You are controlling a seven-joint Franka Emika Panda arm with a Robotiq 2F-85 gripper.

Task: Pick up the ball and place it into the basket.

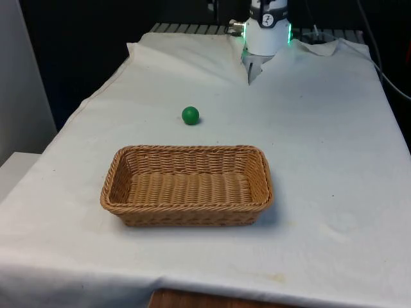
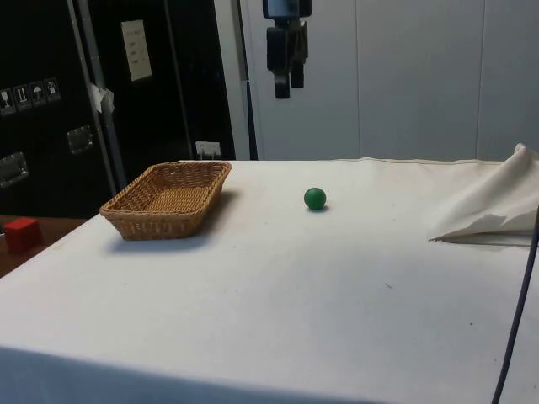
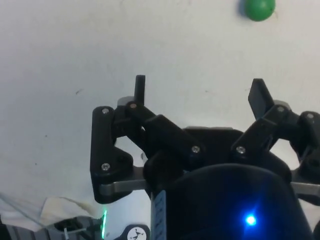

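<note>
Right, I'm at the reach step: gripper (image 3: 200,95) hangs high with fingers spread wide, holding nothing. Ball (image 1: 190,115) sits on the cloth just behind the basket (image 1: 186,212) (apart). Next I'd come over it and descend.

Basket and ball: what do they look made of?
Basket: woven wicker or rattan, tan and matte; the interlaced strands and braided rim show clearly. Ball: smooth, uniform green, with no seam or texture to see, so probably plastic, rubber or painted wood; the look leaves that open. Both sit on a white cloth, creased fabric.
</note>
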